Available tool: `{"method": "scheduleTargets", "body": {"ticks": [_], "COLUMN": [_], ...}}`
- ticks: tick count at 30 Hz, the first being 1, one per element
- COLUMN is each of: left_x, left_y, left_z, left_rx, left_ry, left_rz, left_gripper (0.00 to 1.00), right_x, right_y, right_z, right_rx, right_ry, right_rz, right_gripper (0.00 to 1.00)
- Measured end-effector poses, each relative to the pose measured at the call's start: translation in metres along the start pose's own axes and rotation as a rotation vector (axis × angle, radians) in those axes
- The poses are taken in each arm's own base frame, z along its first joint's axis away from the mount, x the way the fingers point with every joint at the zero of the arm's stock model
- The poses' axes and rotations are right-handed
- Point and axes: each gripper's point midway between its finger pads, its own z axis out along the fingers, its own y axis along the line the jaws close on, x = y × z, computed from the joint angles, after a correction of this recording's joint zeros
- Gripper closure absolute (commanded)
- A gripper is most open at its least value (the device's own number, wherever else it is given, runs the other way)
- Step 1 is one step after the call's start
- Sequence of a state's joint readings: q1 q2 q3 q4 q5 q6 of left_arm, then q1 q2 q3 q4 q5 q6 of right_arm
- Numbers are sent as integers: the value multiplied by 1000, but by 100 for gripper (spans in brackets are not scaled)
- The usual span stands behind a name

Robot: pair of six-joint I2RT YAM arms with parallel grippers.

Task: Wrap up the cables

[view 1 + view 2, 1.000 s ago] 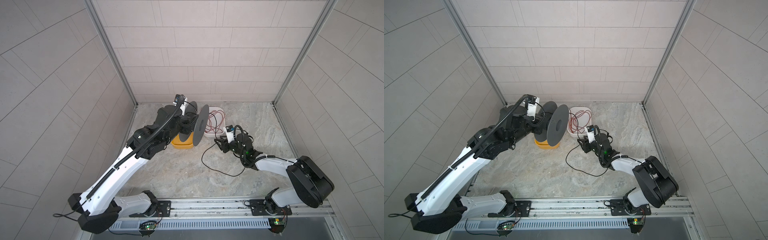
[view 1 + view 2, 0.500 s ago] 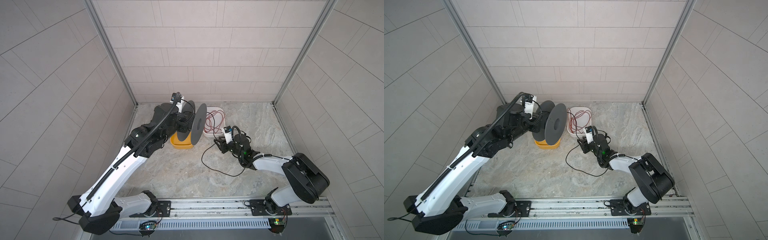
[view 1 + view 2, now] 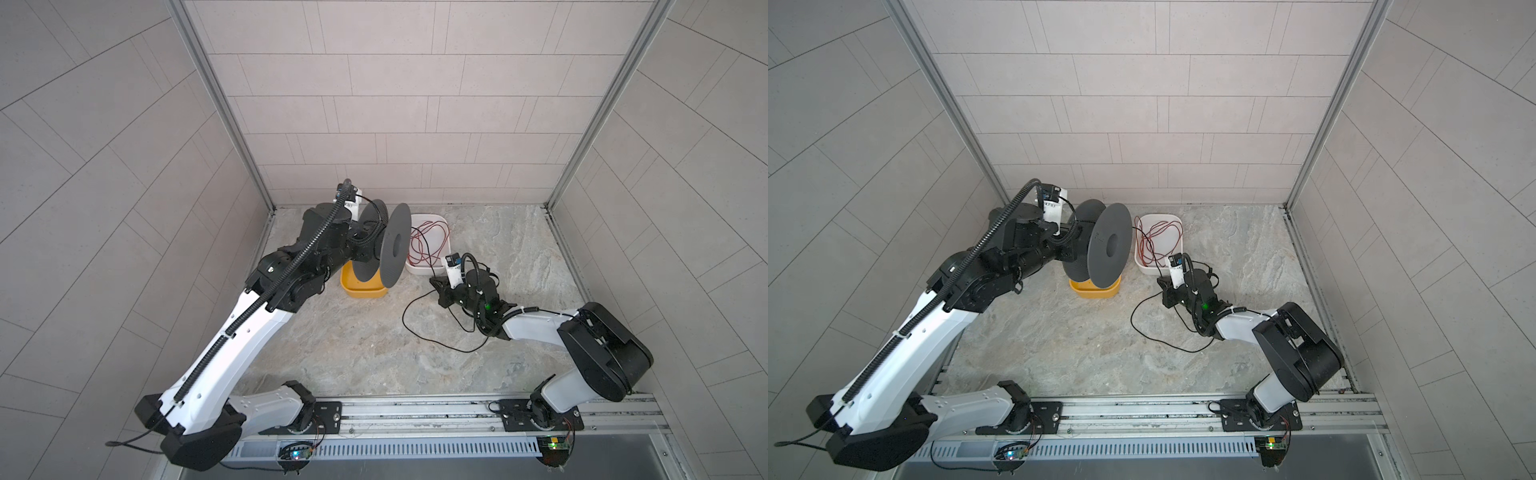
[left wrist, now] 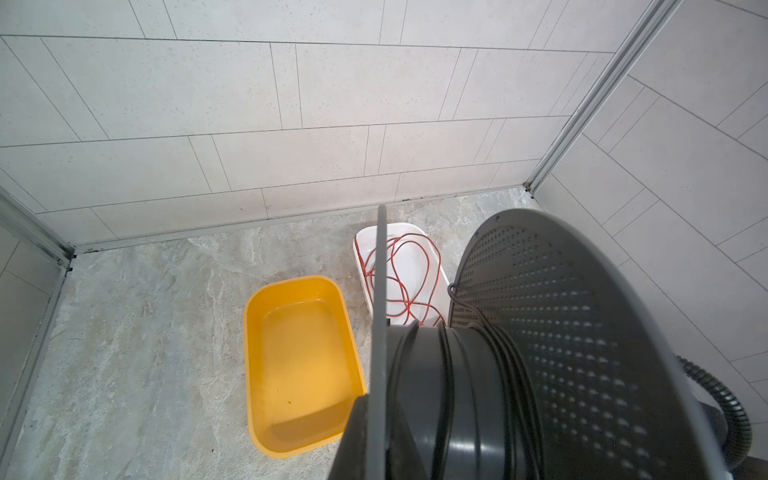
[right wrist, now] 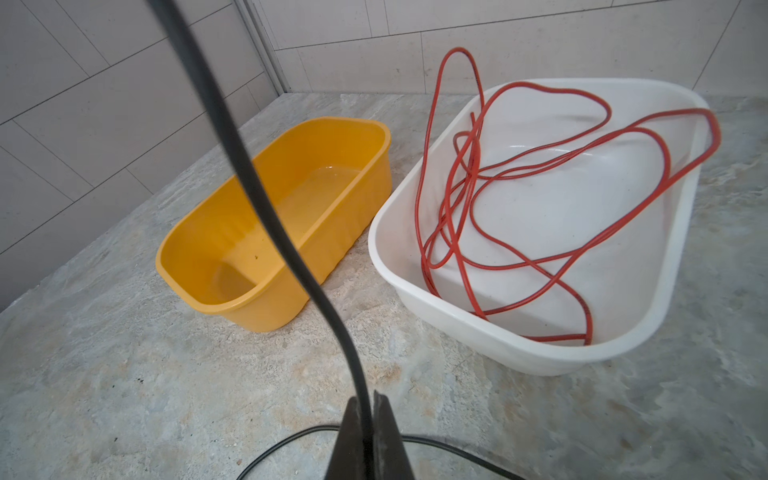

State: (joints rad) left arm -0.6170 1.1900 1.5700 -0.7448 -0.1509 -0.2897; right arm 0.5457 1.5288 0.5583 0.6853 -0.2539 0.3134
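Right gripper (image 5: 365,409): clamped on the black cable (image 5: 266,208), pinched between the fingertips in the right wrist view; it is seen low over the stone floor (image 3: 353,353) just in front of the white tub (image 3: 432,218); a second ago its jaws were parted, and now they are shut.
Left gripper: mostly hidden behind the spool (image 3: 395,245); it is closed, and the spool is held aloft over the yellow tub (image 3: 361,293).
Black cable: several turns are wound on the spool's hub (image 4: 498,353); from the right gripper a strand is led up out of the right wrist view; the rest is left as a loose loop on the floor (image 3: 1133,320), beside the right arm.
Spool: since a second ago it has been turned slightly, so that more of its round outer face is shown in both top views; the left wrist has been drawn a little toward the back wall.
Red wire (image 5: 467,166): coiled loosely in the white tub; unchanged.
Tubs: side by side; neither has been moved.
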Motion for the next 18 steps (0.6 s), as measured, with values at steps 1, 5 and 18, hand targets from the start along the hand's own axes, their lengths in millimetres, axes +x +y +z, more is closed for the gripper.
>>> {"method": "scheduleTargets", "body": {"ticks": [1,5,18], "left_x": [-1,-1,21], "left_y": [1,7,46], "left_z": [0,8,32], "left_rx": [-2,-20,-148], "left_ry": [-5,-24,-60], "left_rz": [-13,-71,-233], "left_gripper": [100,100,100], "right_x": [1,8,28], "right_y": [2,11,58], "right_z": [0,3,4], "right_rx": [0,17,15], "right_ry": [2,32,125], "right_rz": [-1,-3,-67], "right_gripper": [100,100,100]}}
